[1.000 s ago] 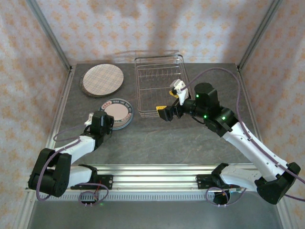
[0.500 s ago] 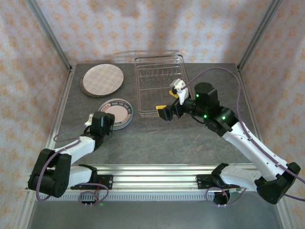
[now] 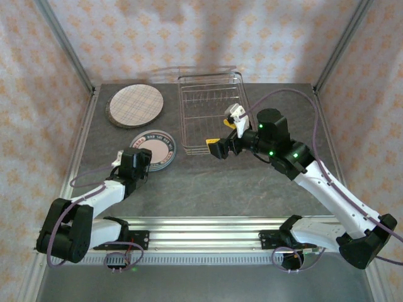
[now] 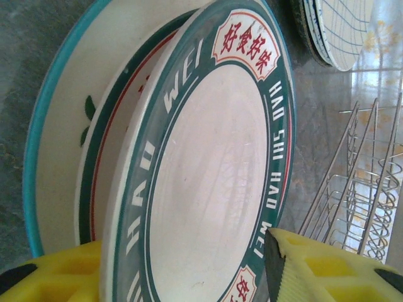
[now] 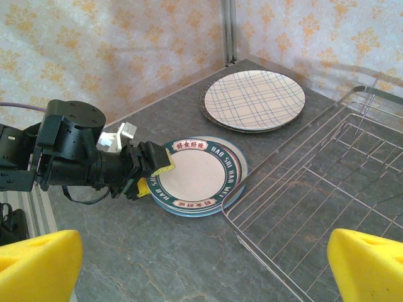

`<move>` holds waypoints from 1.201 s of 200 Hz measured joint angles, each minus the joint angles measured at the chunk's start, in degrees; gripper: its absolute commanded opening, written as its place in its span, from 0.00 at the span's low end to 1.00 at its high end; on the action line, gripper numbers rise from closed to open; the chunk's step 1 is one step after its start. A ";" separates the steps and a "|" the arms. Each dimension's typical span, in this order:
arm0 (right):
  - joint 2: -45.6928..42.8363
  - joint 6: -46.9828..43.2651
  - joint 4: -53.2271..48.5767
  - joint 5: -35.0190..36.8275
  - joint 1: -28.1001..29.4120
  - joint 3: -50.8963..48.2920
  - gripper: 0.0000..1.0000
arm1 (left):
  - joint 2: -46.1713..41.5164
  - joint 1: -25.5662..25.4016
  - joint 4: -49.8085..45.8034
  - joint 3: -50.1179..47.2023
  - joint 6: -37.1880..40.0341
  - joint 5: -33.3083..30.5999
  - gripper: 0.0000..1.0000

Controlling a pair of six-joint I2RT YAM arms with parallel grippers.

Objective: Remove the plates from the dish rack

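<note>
A stack of small plates topped by a dark-green-rimmed plate (image 3: 155, 148) with red lettering lies on the table left of the dish rack (image 3: 211, 113). Larger plaid plates (image 3: 134, 105) are stacked behind it. The wire rack holds no plates that I can see. My left gripper (image 3: 143, 165) is open, its yellow fingers one above and one below the near rim of the green-rimmed plate (image 4: 208, 170), as the right wrist view also shows for this left gripper (image 5: 154, 176). My right gripper (image 3: 217, 148) hovers open over the middle of the rack's front edge, nothing between its fingers.
Patterned walls and metal posts enclose the dark stone table (image 3: 208, 185). The rack's front-left corner lies close to the small plate stack (image 5: 198, 173). Bare table lies in front of the rack and the plates.
The left gripper has opened partway, still at the near rim of the plate stack. The right arm and the plates hold their places.
</note>
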 measured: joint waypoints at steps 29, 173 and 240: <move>0.00 0.04 0.00 0.00 0.00 0.00 0.99 | -0.81 0.00 -2.05 0.48 -0.02 0.46 0.61; 0.00 0.63 -0.24 0.28 0.00 0.50 0.99 | 2.32 0.37 -10.40 6.93 0.26 2.69 0.70; 0.63 0.85 -0.28 0.48 0.00 0.55 0.99 | 2.40 0.37 -15.85 9.05 0.42 3.08 0.71</move>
